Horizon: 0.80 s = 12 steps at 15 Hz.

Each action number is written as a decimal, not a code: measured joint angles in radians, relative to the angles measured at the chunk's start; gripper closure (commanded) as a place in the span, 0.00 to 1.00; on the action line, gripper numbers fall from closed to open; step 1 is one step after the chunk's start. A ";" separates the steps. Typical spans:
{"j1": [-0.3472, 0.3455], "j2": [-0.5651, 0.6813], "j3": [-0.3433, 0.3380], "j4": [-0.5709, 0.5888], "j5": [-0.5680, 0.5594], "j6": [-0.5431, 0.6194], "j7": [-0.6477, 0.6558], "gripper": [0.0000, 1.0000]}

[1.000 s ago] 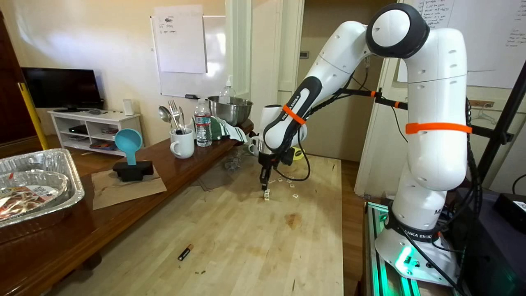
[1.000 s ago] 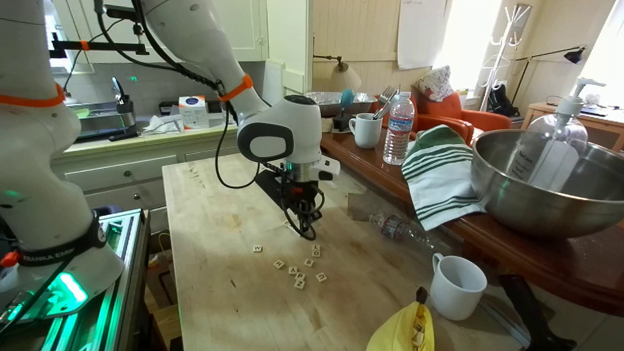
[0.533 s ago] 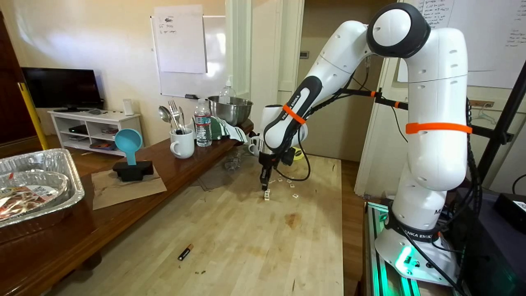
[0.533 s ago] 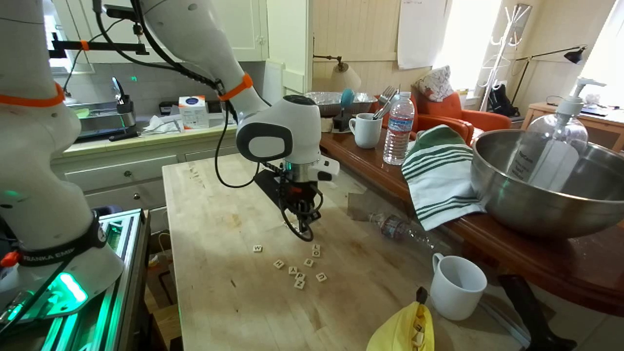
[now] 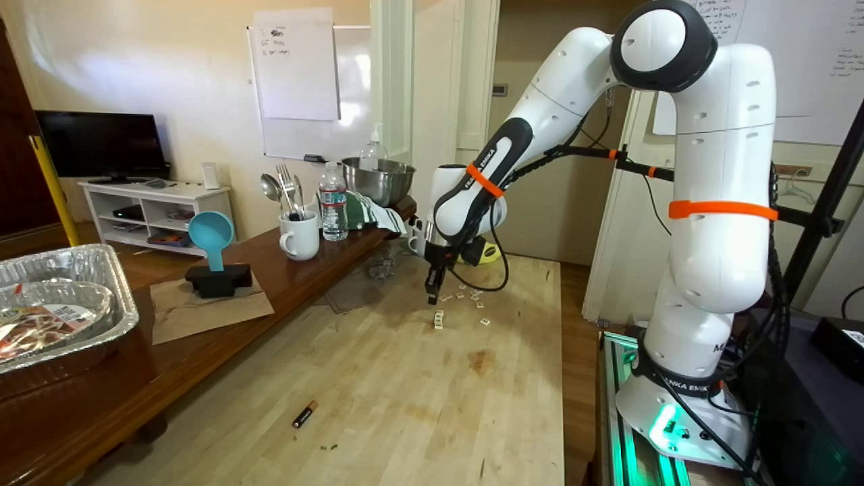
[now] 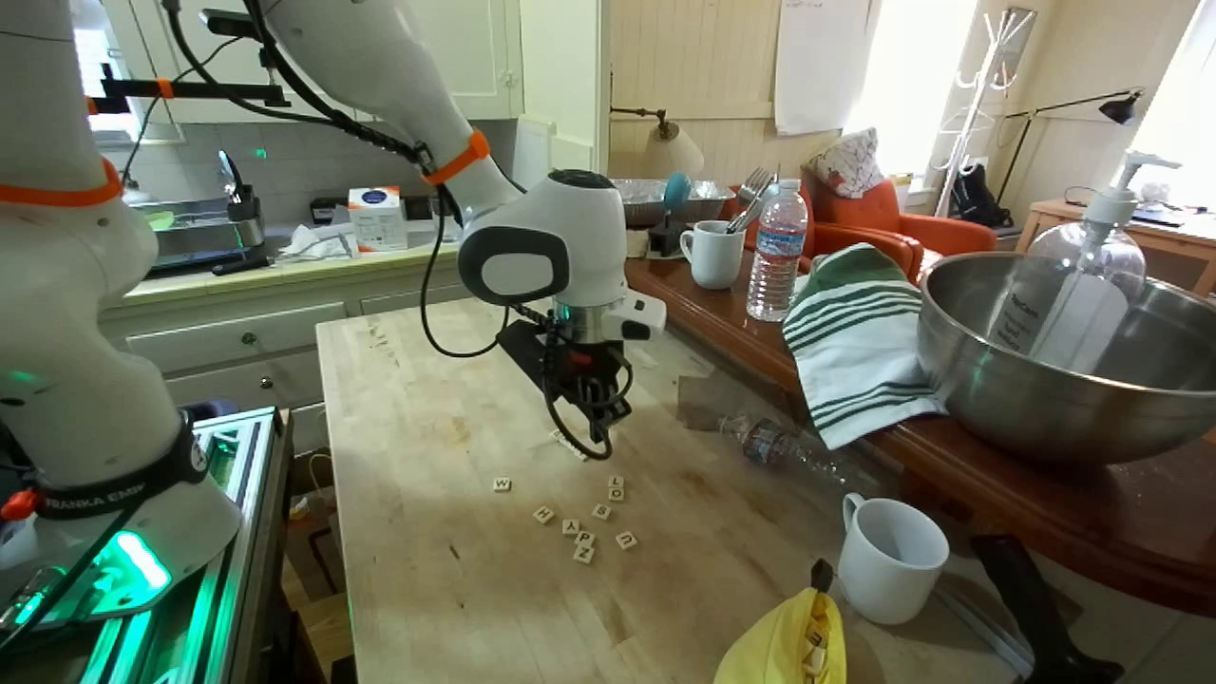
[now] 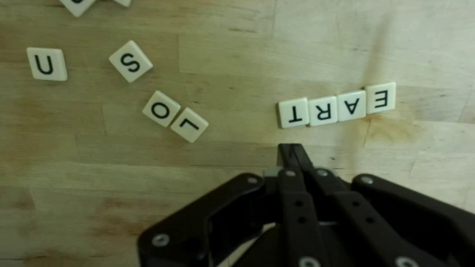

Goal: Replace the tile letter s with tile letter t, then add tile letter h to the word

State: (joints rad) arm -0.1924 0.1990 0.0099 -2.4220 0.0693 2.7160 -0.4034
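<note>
tile t sits at one end of the word, snug beside tile r, then tile a and tile e. in the wrist view the letters stand on their heads, so i read from the e: eart. tile s lies well apart, near tile o, out of the word, so i think the swap is done. my fingers are pressed together, with nothing that i can see between them. they hang near the t and don't touch it, maybe so the word doesn't get bumped. i think tile h should go just past the t, on the table, to make earth. i see no h in the wrist view. in an exterior view, one loose tile might be it, but it is too small to be sure. to pick it up, i would have to spread my fingers first.
</note>
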 measured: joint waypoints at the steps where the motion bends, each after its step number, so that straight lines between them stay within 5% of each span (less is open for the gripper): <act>1: 0.000 -0.007 -0.004 -0.003 0.000 0.000 0.000 1.00; 12: -0.012 -0.137 -0.087 -0.156 -0.046 0.000 -0.201 1.00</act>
State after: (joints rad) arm -0.2046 0.0619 -0.0770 -2.5775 0.0232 2.7159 -0.6048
